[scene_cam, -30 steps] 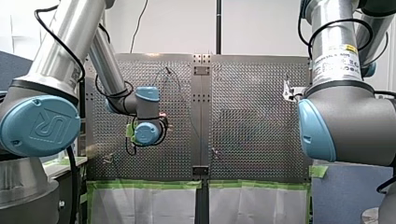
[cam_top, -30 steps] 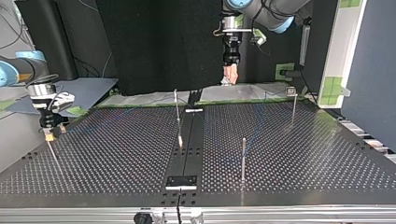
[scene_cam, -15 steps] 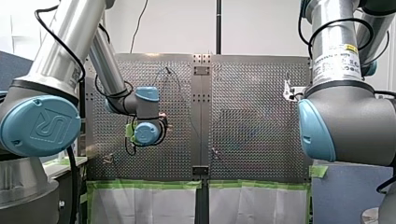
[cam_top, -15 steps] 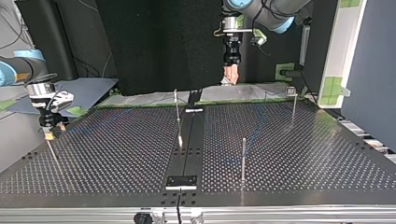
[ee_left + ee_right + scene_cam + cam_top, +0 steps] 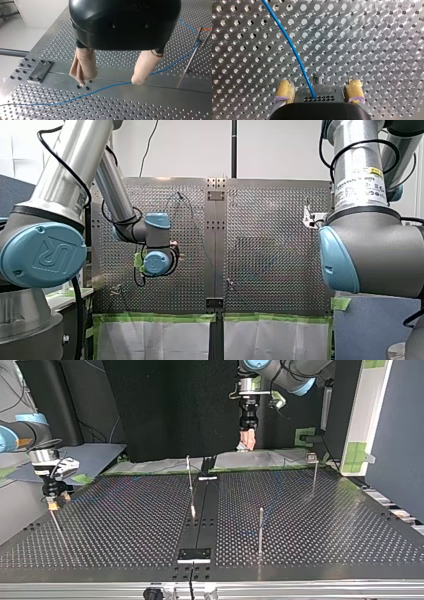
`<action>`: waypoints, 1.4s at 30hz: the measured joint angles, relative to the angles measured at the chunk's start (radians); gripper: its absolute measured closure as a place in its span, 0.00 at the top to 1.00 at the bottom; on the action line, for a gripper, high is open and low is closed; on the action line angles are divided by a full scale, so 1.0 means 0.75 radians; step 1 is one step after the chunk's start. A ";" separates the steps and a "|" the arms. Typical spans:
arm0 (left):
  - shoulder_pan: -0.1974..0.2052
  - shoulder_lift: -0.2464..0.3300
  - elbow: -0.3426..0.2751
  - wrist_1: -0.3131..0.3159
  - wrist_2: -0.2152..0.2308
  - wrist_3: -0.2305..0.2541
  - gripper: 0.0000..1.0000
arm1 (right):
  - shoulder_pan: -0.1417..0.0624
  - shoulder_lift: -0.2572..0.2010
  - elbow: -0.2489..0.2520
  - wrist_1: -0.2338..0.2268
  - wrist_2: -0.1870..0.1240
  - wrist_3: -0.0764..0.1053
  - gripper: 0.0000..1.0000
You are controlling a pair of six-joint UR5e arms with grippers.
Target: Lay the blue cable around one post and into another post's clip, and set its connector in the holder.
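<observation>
My left gripper (image 5: pixel 110 82) is hovering released above the cable (image 5: pixel 100 90); my right gripper (image 5: pixel 320 87) is straddling the connector (image 5: pixel 322 98), unclenched.

Green tape (image 5: pixel 150 318) borders the perforated table (image 5: pixel 270 265) at six o'clock in the front view, with white sheeting (image 5: pixel 155 342) below.

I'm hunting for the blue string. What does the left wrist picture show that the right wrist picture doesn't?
Only the left wrist view: my left gripper, open above the table, a thin post that the blue cable passes, and a screwed-down metal plate. Only the right wrist view: my right gripper and a dark holed block where the cable's end goes in. Both: the blue cable lying on the perforated table.
</observation>
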 joint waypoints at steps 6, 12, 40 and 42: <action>0.002 0.000 0.000 0.000 0.000 0.000 0.99 | 0.001 0.000 0.000 -0.002 -0.007 0.000 0.99; 0.004 0.000 -0.001 0.000 0.000 0.000 0.99 | 0.002 0.000 0.000 -0.001 -0.034 0.000 0.99; 0.019 0.000 -0.002 0.000 0.001 -0.002 0.99 | 0.011 0.000 0.000 0.003 -0.085 0.000 0.99; 0.020 0.000 -0.003 0.000 0.001 -0.003 0.99 | 0.013 0.000 0.000 0.004 -0.085 0.000 0.99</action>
